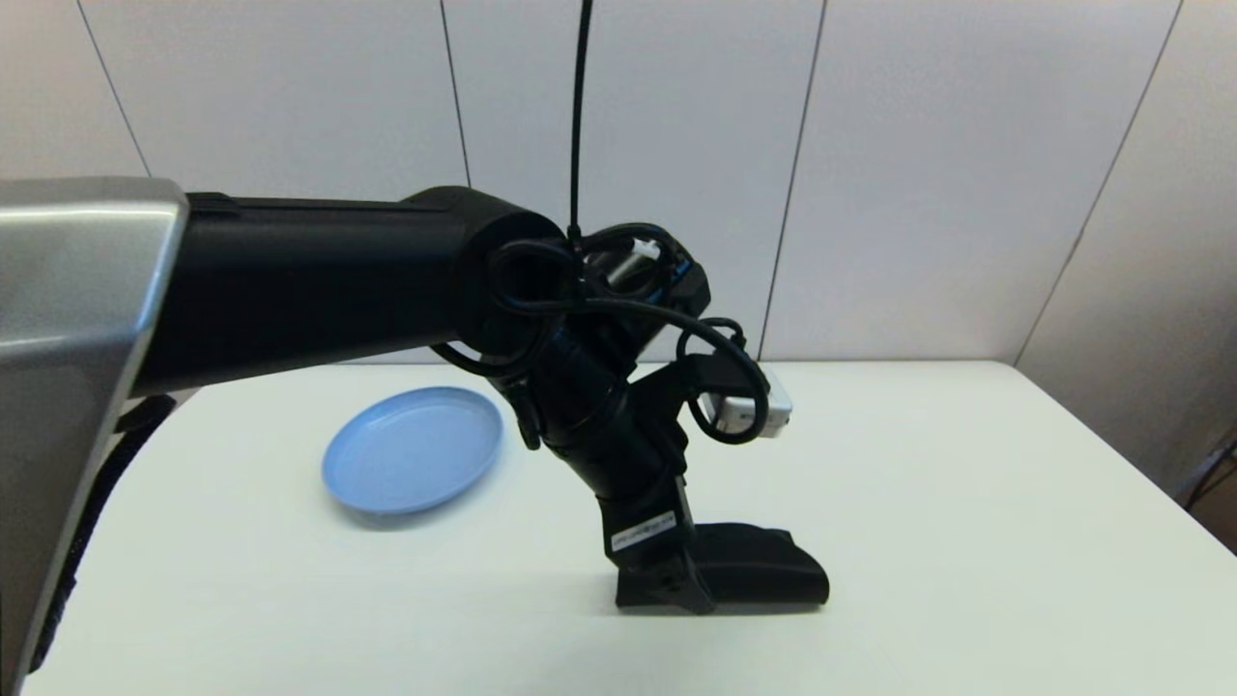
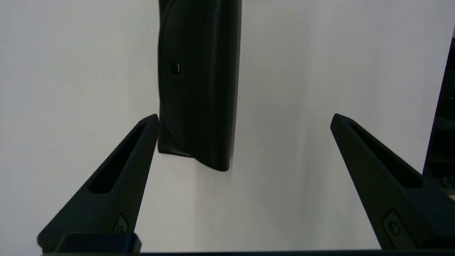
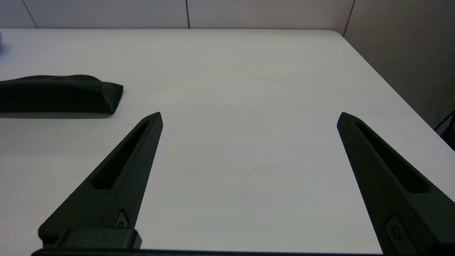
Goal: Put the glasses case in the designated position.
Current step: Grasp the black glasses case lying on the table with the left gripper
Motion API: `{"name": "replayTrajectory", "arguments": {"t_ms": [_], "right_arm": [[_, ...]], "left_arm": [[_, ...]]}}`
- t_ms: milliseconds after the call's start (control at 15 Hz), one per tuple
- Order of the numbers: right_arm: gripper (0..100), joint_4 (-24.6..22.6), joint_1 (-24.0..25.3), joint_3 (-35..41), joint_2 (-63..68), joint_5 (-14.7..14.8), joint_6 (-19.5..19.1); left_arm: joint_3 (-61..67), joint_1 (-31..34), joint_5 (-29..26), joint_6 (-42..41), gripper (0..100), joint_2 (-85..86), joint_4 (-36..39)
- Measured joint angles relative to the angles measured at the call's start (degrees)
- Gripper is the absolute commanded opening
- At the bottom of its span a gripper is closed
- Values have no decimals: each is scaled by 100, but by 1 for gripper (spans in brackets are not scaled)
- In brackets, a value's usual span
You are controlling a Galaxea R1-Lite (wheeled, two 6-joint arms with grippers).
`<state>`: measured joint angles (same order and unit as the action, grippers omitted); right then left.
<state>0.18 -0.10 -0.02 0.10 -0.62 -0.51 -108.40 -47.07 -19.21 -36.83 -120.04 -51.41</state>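
The matte black glasses case [image 1: 763,570] lies flat on the white table, right of the middle and toward the front. My left gripper [image 1: 667,580] is still above the case's left end. In the left wrist view that gripper [image 2: 244,119] is open, and the near end of the case [image 2: 199,81] lies below the fingertips, with nothing clamped. My right gripper [image 3: 249,117] is open over bare table, with the case [image 3: 60,93] lying well off to its side. No mark for the designated position shows on the tabletop.
A light blue round plate [image 1: 414,449] sits at the back left of the table. The left arm's forearm and its cables [image 1: 580,319] block the middle of the head view. The table's right edge [image 1: 1140,464] runs along a grey wall.
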Motion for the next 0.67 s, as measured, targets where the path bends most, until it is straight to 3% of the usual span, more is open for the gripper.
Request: {"name": "replayTrajectory", "arguments": {"t_ms": [667], "right_arm": [[100,-2,0,0,0,5,0]], "left_arm": [[-48,-80,469,307,100,-471,144]]}}
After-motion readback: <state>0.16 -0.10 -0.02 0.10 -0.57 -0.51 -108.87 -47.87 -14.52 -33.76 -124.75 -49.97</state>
